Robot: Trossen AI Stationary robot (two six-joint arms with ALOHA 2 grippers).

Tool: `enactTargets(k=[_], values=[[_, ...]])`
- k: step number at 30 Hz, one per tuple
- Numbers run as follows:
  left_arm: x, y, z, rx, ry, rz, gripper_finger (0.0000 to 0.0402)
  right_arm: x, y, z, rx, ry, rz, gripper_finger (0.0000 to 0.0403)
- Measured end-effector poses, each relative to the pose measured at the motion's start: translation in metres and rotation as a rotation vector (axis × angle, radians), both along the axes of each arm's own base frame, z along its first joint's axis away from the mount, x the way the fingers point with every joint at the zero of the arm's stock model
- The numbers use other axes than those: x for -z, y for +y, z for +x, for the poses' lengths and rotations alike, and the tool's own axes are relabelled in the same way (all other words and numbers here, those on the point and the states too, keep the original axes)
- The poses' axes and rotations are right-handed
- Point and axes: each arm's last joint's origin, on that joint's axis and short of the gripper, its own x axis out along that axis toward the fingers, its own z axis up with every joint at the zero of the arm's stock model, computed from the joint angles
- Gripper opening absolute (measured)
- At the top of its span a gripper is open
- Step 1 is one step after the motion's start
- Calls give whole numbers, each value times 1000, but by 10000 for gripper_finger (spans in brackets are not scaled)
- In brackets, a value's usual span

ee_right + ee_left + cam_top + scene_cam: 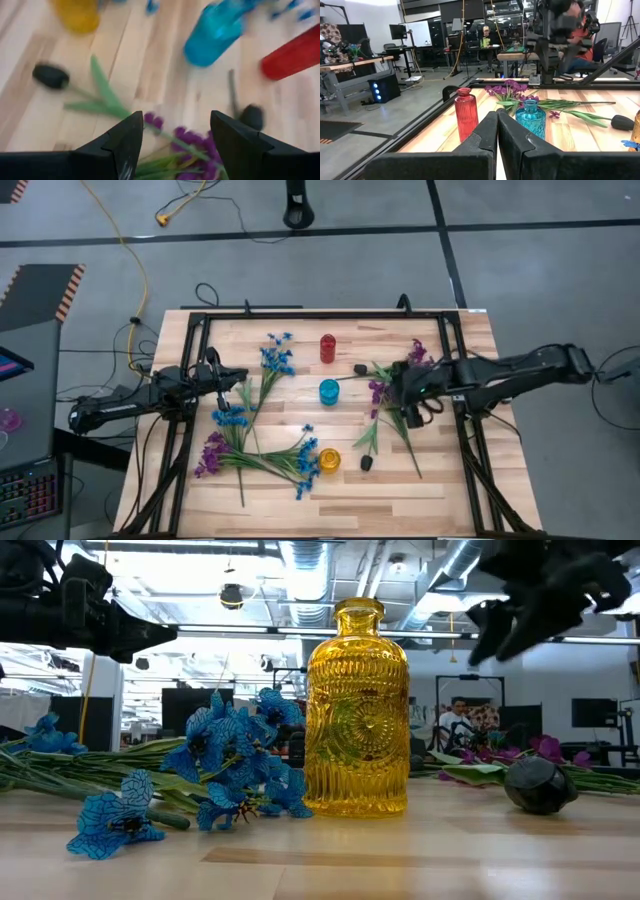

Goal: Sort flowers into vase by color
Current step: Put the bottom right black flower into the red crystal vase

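Note:
Three small vases stand down the table's middle: red (327,348), blue (329,392) and yellow (329,461). Blue flowers (277,360) and a purple sprig (212,453) lie flat on the left half. Purple flowers (378,390) and two dark buds (360,368) (367,463) lie right of the vases. My right gripper (175,135) hangs open above the purple flowers (192,142), pointing slantwise down, with nothing between its fingers. My left gripper (497,125) is shut and level at the table's left side, pointing across at the red vase (466,112).
A black frame (190,380) runs around the tabletop, and both arms reach in over it. In the low view the yellow vase (357,710) stands near the front edge with blue flowers (235,760) beside it. People sit in the room beyond the table.

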Motion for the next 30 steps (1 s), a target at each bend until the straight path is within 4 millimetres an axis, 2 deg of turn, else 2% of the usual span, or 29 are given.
enactTargets(k=[7, 16, 22, 30], values=[[0, 0, 0, 0, 0, 0, 0, 34, 16, 20, -172, 182, -112, 260], [0, 0, 0, 0, 0, 0, 0, 73, 21, 40, -261, 334, -183, 260], [0, 0, 0, 0, 0, 0, 0, 87, 22, 49, -298, 351, -250, 254], [0, 0, 0, 0, 0, 0, 0, 90, 20, 50, -286, 370, -292, 215]])
